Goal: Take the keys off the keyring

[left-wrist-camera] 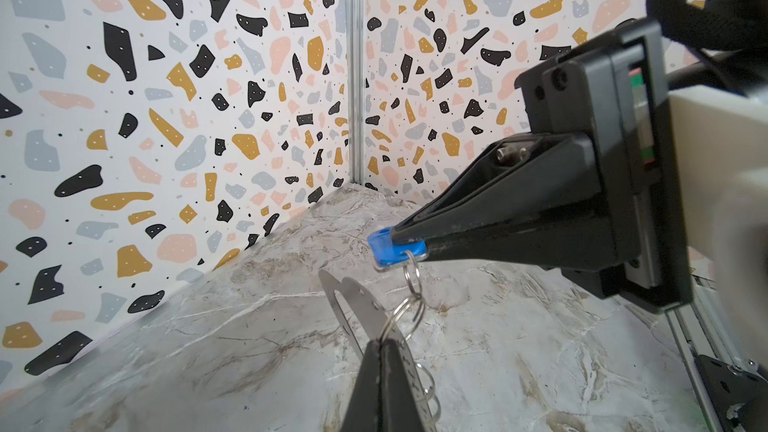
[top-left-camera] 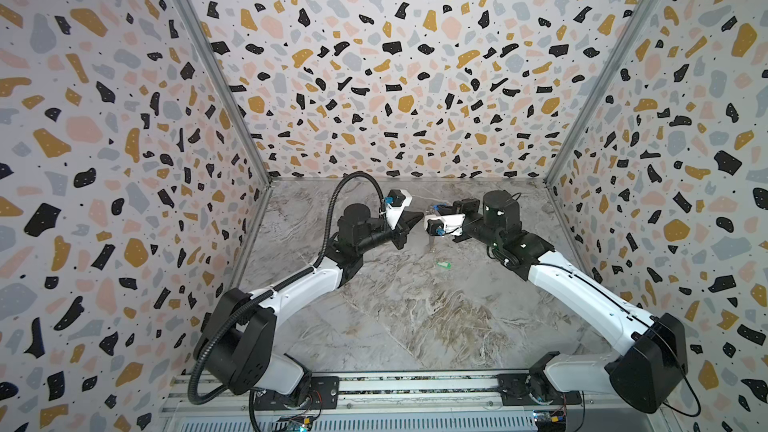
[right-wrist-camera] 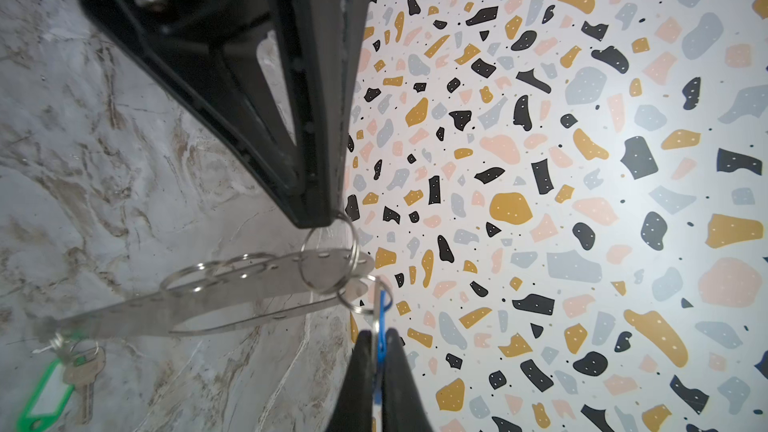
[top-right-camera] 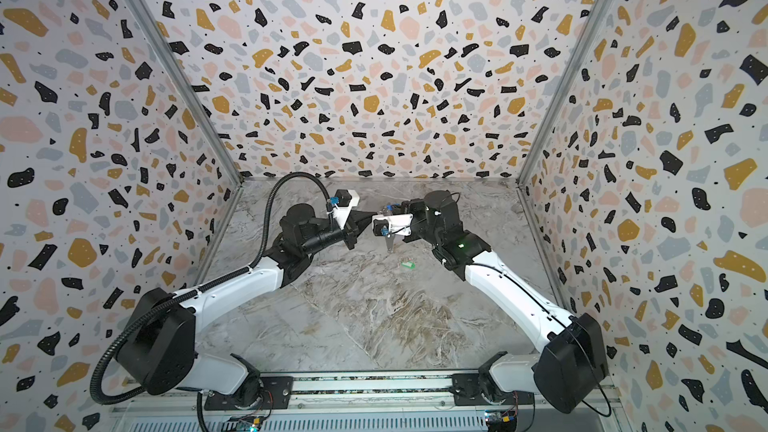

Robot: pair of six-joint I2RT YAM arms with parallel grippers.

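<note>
The left arm reaches in toward the middle of the marble table (top-left-camera: 415, 317), and the left gripper (left-wrist-camera: 380, 351) has its jaws pressed together, pinching a split ring (right-wrist-camera: 356, 248) on the edge of the keyring (left-wrist-camera: 361, 301). That thin grey plate with its long cut-out is lifted off the table and hangs edge-on below the 2 grippers, slanting down; in both top views it shows only as a slim grey sliver under the spot where the arms meet. More loose rings sit along the same edge of the plate. Just beside the pinched ring, a smaller ring links to the blue key (left-wrist-camera: 392, 249), so this 1 is not yet off. The right gripper (left-wrist-camera: 405, 238) comes in from the other side, nose to nose with the left, its jaws clamped flat on the blue tag. A little further right and nearer the front, the green key (top-left-camera: 443, 263) lies on the table with a small metal key beside it, close to the plate's lower end; I cannot tell whether they touch.
</note>
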